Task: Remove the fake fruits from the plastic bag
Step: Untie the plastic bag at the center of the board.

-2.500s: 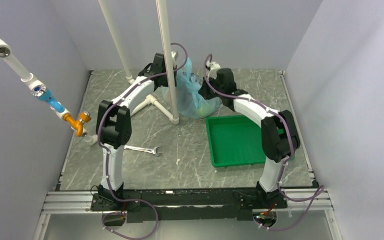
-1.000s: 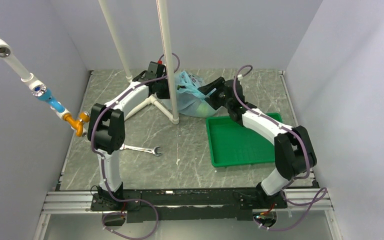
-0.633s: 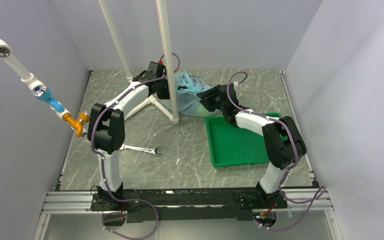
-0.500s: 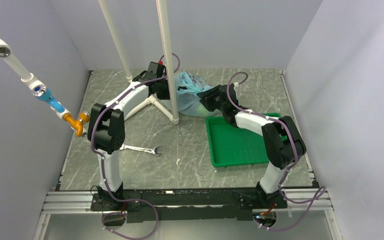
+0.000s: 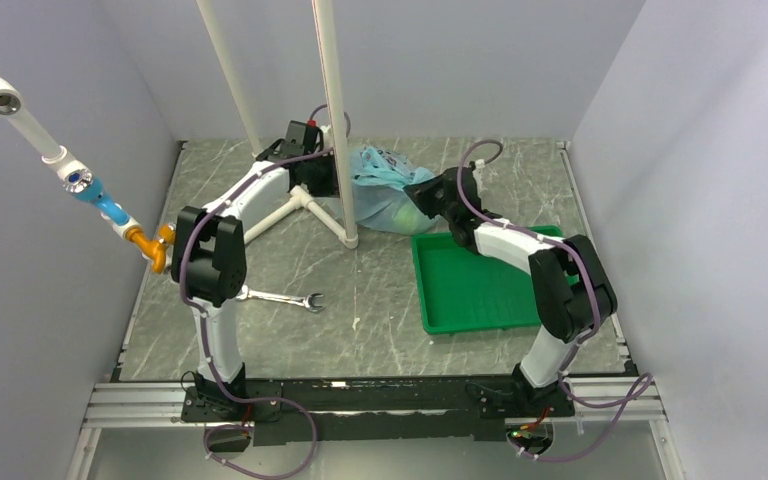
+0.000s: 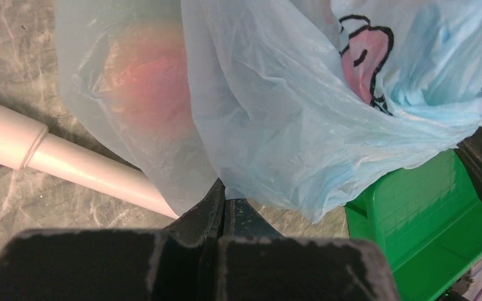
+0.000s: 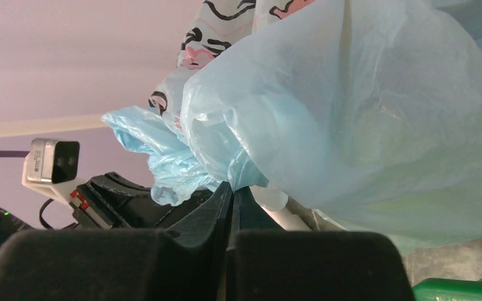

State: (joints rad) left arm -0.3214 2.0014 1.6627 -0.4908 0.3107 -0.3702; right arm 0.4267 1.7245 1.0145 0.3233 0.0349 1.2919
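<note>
Because the thin, crinkly, translucent light-blue plastic bag [image 5: 378, 188] veils its contents, the fake fruits [image 6: 147, 81] show only as blurs: pinkish-orange in the left wrist view, pale green from above. The left gripper [image 6: 224, 202] has its jaws pressed together on a fold of the film. The right gripper [image 7: 231, 191] is closed too, seemingly pinching the bunched edge. The bag lies slumped on the grey marbled table [image 5: 290, 330], just beside the far corner of the rigid green plastic tray [image 5: 470, 290].

I see my left pincer [image 6: 224, 204] clamped shut on the plastic bag [image 6: 301, 125], film pinched at the tips. Ahead-left, a pinkish fruit [image 6: 154, 81] shows through it. Left of the tips: white pipe [image 6: 69, 164]. Right: green tray [image 6: 414, 213].
</note>
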